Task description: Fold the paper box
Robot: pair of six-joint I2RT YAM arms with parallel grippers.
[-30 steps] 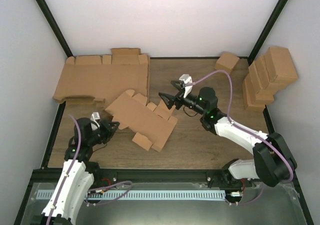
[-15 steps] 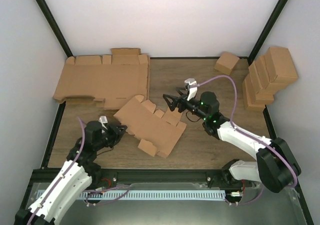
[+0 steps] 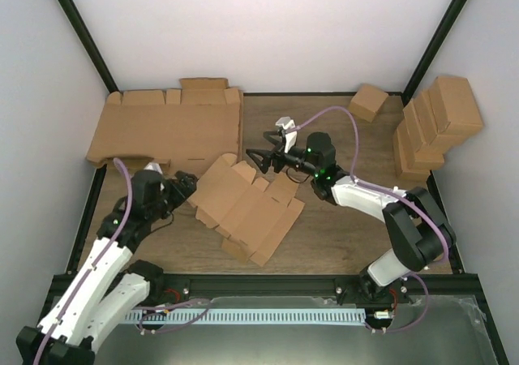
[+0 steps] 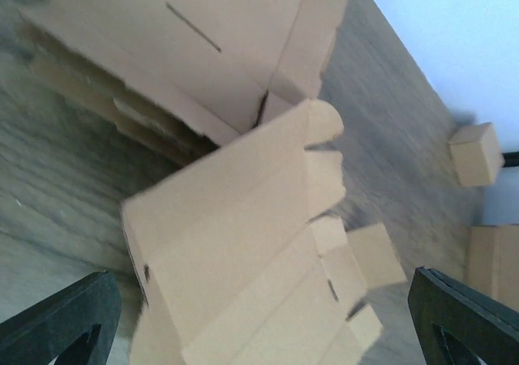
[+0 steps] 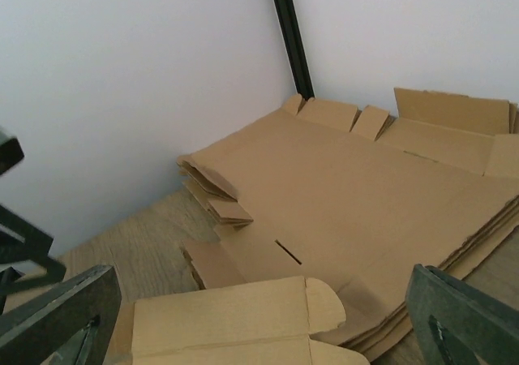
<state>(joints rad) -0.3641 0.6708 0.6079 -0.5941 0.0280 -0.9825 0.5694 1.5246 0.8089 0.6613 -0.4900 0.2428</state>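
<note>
Lying mostly unfolded on the wooden surface [image 3: 324,237], the paper box [image 3: 247,207] sits just in front of the larger cardboard sheets [image 3: 170,126]. The left end effector [image 3: 187,188] gapes at its left edge (contact unclear), and the right end effector [image 3: 256,159] hangs spread near its far corner.

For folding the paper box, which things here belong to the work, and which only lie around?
For the job: paper box, left gripper, right gripper (both open).
Lying about: stack of large cardboard sheets, small cube carton, pile of cartons at the right wall.
</note>
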